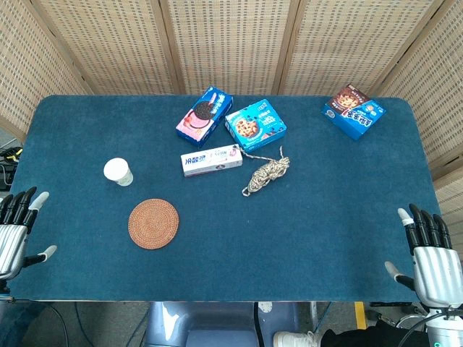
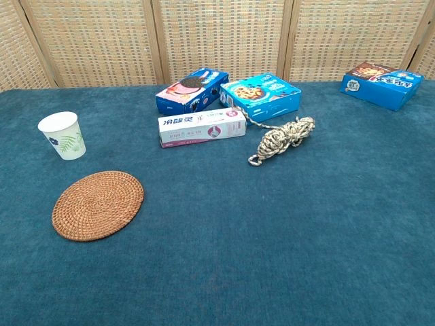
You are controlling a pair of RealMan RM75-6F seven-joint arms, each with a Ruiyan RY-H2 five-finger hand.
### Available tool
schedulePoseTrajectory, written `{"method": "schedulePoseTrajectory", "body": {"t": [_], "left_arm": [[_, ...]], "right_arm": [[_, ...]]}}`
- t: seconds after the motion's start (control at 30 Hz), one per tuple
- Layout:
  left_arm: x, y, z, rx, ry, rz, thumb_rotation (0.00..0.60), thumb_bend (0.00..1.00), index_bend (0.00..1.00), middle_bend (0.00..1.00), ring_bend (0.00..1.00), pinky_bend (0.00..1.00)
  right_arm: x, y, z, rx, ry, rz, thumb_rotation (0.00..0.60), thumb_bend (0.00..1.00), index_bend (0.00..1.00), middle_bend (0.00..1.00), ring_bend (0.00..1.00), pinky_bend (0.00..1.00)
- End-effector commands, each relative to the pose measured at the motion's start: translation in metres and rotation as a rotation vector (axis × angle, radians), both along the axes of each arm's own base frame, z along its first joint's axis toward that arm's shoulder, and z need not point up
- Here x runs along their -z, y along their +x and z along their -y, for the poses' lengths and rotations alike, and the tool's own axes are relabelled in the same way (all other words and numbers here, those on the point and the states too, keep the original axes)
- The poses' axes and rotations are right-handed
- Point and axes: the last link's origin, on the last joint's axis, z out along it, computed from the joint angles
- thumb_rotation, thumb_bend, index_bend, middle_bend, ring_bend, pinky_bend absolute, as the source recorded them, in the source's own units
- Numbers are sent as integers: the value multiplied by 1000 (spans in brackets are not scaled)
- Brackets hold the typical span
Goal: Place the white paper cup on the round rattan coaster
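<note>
The white paper cup (image 1: 118,172) (image 2: 63,136), printed with a green leaf, stands upright on the blue tablecloth at the left. The round rattan coaster (image 1: 153,223) (image 2: 98,205) lies flat a little nearer and to the right of the cup, apart from it. My left hand (image 1: 16,228) hangs at the table's left front edge, fingers apart and holding nothing. My right hand (image 1: 431,256) sits at the right front edge, fingers spread and empty too. Only the head view shows the hands.
A white toothpaste box (image 1: 211,160) (image 2: 202,127), a coil of rope (image 1: 265,174) (image 2: 283,139), an Oreo box (image 1: 204,116) (image 2: 192,89) and a blue cookie box (image 1: 255,124) (image 2: 261,97) sit mid-table. Another snack box (image 1: 353,110) (image 2: 380,83) lies far right. Woven screens stand behind.
</note>
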Motion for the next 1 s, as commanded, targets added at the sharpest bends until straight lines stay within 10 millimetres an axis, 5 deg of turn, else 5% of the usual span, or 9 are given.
{"method": "schedulePoseTrajectory", "body": {"t": [0.03,0.37,0.57,0.73,1.0], "left_arm": [[0,0,0,-1,0,0,600,0,0,0,0,0],[5,0,-14,-3,-33,-16,600,0,0,0,0,0],[5,14,-82,26,-70,-18,600,0,0,0,0,4],[7,21,-144,52,-92,-49,600,0,0,0,1,154],[48,12,-195,102,-196,-89,600,0,0,34,147,311]], "right_arm": [[0,0,0,0,-1,0,600,0,0,0,0,0],[-1,0,0,7,-4,6,600,0,0,0,0,0],[1,-1,5,9,2,8,600,0,0,0,0,0],[2,-7,12,35,1,3,600,0,0,0,0,0],[8,-15,16,77,22,-7,600,0,0,0,0,0]]}}
